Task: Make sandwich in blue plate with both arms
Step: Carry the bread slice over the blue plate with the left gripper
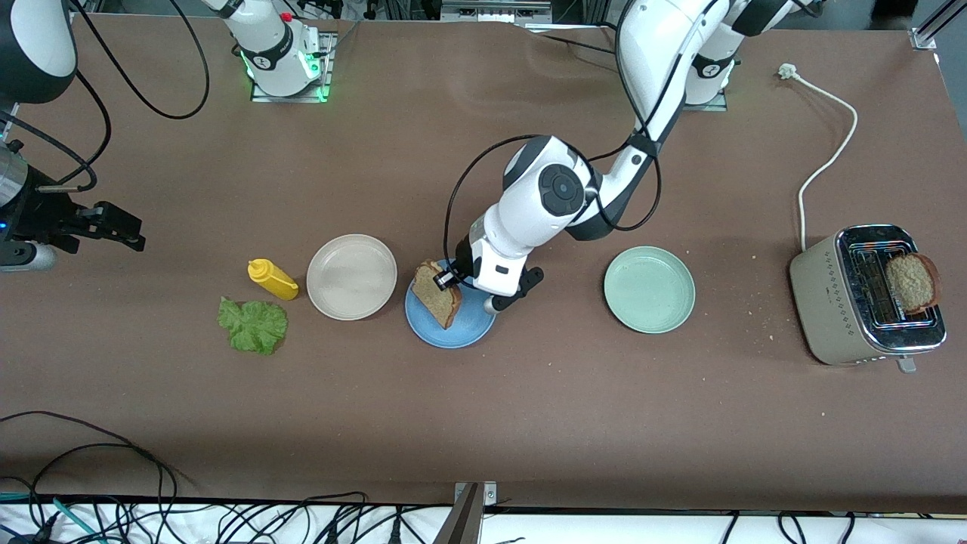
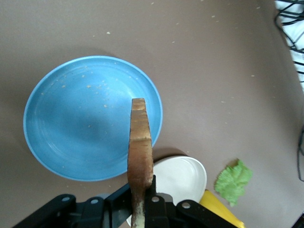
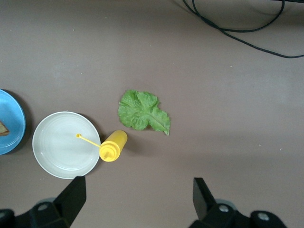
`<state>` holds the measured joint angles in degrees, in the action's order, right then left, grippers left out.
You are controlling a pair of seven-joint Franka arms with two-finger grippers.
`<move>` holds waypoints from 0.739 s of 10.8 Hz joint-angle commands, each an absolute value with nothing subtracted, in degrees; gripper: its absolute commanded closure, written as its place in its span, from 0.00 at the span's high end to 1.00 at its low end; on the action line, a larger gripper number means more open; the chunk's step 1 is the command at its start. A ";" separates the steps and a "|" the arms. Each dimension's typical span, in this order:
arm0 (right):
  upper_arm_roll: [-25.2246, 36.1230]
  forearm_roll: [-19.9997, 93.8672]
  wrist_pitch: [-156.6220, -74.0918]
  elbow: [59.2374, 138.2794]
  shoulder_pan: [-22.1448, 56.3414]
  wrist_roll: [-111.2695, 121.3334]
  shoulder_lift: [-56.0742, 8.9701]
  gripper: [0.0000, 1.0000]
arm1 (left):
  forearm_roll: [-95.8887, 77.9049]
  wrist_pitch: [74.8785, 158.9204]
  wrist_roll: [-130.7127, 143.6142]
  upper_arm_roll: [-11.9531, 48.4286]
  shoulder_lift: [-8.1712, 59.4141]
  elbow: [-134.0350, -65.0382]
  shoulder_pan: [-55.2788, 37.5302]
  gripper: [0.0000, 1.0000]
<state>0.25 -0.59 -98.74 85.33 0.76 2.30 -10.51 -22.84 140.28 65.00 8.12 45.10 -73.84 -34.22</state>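
My left gripper (image 1: 447,279) is shut on a brown bread slice (image 1: 440,295), held on edge and tilted just above the blue plate (image 1: 472,326). In the left wrist view the slice (image 2: 140,142) stands edge-on between the fingers (image 2: 159,206) over the plate's rim (image 2: 90,118); the left gripper (image 2: 141,192) pinches one end of it. The plate holds only crumbs. The sandwich's parts lie apart: a green lettuce leaf (image 1: 253,325) (image 3: 142,111) rests on the table toward the right arm's end. My right gripper (image 1: 125,229) (image 3: 140,190) waits open and empty above bare table.
A cream plate (image 1: 351,276) sits beside the blue plate, with a yellow squeeze bottle (image 1: 273,279) lying beside it. A mint-green plate (image 1: 649,289) sits toward the left arm's end. A toaster (image 1: 846,302) there holds another bread slice (image 1: 912,282); its white cord (image 1: 823,162) trails across the table.
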 commanded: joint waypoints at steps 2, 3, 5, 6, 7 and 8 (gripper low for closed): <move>0.18 -0.97 -98.61 85.08 0.79 2.37 -10.02 1.00 | -24.35 145.28 64.60 6.86 48.78 -72.25 -36.47 0.00; 0.18 -0.97 -98.61 85.08 0.79 2.37 -10.02 1.00 | -24.43 145.81 64.60 6.86 48.95 -72.25 -36.65 0.00; 0.18 -0.97 -98.61 85.08 0.79 2.29 -10.02 1.00 | -24.43 145.90 64.60 6.77 49.57 -72.07 -36.65 0.00; 0.18 -0.97 -98.61 85.08 0.79 2.29 -10.02 1.00 | -24.43 145.90 64.60 6.77 49.66 -72.07 -36.65 0.00; 0.18 -0.97 -98.61 85.08 0.79 2.29 -10.02 1.00 | -24.35 145.90 64.51 6.77 49.75 -72.24 -36.65 0.00; 0.18 -0.97 -98.61 85.08 0.79 2.29 -10.02 1.00 | -24.35 145.81 64.42 6.77 49.83 -72.25 -36.65 0.00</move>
